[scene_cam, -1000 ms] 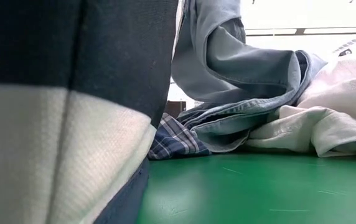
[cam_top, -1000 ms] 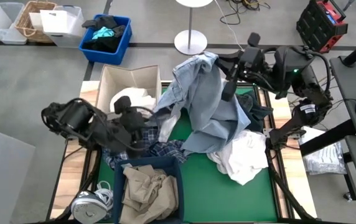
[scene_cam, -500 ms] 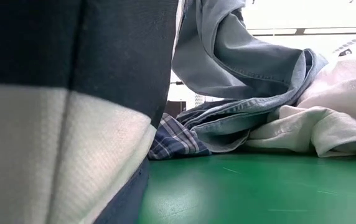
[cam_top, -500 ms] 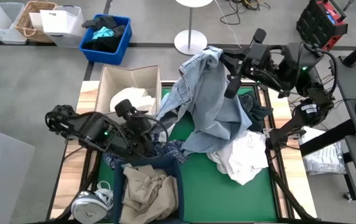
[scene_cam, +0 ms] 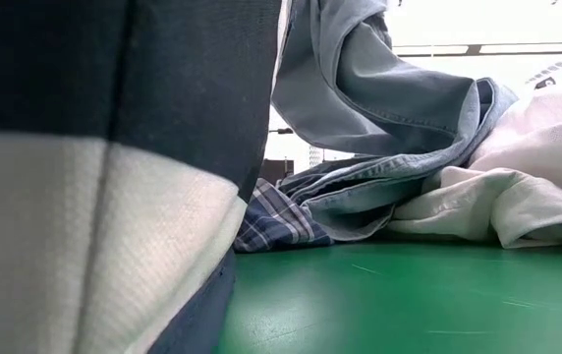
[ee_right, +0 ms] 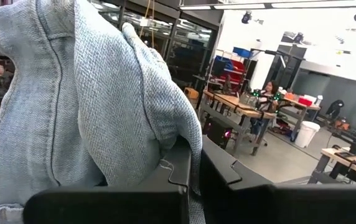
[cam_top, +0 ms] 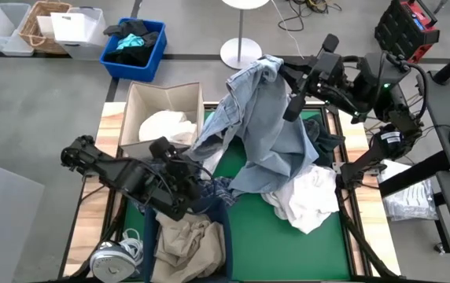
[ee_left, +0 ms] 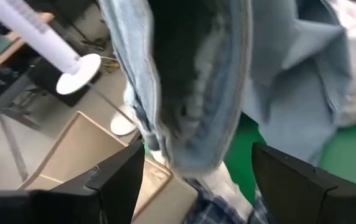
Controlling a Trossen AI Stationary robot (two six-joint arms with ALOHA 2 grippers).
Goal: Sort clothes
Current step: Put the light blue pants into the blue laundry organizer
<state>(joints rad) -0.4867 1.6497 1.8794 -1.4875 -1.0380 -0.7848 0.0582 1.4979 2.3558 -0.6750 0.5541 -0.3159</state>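
Since a second ago, the left gripper (cam_top: 196, 191) has slid from beside the beige box (cam_top: 156, 101) toward the near edge of the table, and it now sits over the plaid shirt (cam_top: 219, 187) just above the dark blue bin (cam_top: 153, 222); its fingers (ee_left: 119, 180) are spread apart with nothing between them. Over the same second the right gripper (cam_top: 276, 72) has lifted slightly and moved a little toward the table's far edge, and it is clamped on the upper end of the light blue denim garment (cam_top: 264, 130), a fold of which is pinched between its fingers in the right wrist view (ee_right: 97, 106). That denim hangs from the gripper and drapes down across the green table (cam_top: 264, 236), its lower part lying over the plaid shirt and against the white shirts (cam_top: 307, 196) on the right side. A dark navy piece (cam_top: 325, 141) lies at the table's right edge. More white clothing (cam_top: 166, 124) fills the beige box, and tan trousers (cam_top: 186, 244) lie in the dark blue bin.
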